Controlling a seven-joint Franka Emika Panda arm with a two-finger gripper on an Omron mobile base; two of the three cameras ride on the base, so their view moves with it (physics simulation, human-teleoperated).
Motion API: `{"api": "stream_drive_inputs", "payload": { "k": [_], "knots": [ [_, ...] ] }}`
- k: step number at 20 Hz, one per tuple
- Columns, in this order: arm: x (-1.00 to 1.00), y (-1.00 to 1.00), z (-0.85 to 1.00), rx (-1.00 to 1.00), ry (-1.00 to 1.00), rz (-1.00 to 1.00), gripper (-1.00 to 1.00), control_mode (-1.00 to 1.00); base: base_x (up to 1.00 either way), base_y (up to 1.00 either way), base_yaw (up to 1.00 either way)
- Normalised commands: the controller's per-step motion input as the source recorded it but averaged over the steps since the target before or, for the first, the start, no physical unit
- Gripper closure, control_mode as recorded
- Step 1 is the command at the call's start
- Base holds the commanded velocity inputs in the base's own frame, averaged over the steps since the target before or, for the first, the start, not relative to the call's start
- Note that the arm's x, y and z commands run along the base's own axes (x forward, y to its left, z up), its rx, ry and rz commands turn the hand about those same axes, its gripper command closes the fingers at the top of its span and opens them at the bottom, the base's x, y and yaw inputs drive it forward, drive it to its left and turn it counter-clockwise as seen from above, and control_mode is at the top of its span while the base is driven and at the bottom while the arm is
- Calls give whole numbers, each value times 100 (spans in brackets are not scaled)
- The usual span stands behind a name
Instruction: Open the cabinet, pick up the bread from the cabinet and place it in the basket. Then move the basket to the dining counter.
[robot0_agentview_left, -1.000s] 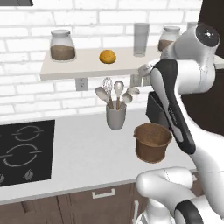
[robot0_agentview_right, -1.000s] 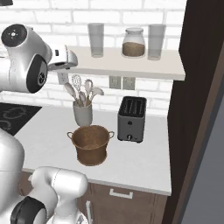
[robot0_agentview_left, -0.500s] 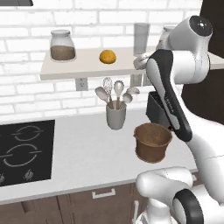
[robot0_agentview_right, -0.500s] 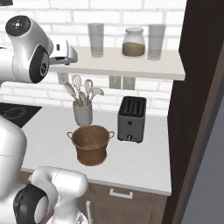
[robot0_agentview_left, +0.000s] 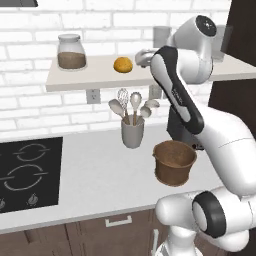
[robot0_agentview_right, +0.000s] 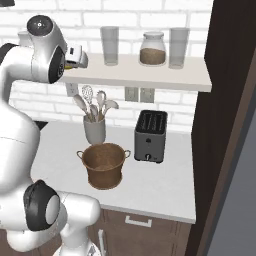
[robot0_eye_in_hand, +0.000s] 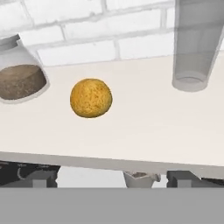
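Bare shelf (robot0_eye_in_hand: 144, 127) lies between the claw (robot0_agentview_left: 142, 57) and the bread (robot0_eye_in_hand: 91, 97); a jar (robot0_eye_in_hand: 19, 78) flanks its left, a glass (robot0_eye_in_hand: 195, 48) its right.

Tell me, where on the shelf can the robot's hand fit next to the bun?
Bare shelf lies between the bread and the tall glass, the widest free patch, and along the front edge. It is tighter on the other side, where the brown-filled jar stands close to the bread.
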Motion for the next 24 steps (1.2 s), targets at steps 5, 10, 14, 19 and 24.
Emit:
{"api": "stream_drive_inputs", "payload": {
  "k": [5, 10, 14, 19, 24],
  "knots": [
    [54, 54, 1, -2, 13, 0, -100, -100, 0, 0, 0],
    [60, 17, 0, -4, 15, 4, -100, -100, 0, 0, 0],
    [60, 0, 0, -11, 3, 0, -100, -100, 0, 0, 0],
    [23, 1, -3, -6, 0, 0, -100, -100, 0, 0, 0],
    [0, 8, 0, 0, 0, 0, -100, -100, 0, 0, 0]
  ]
}}
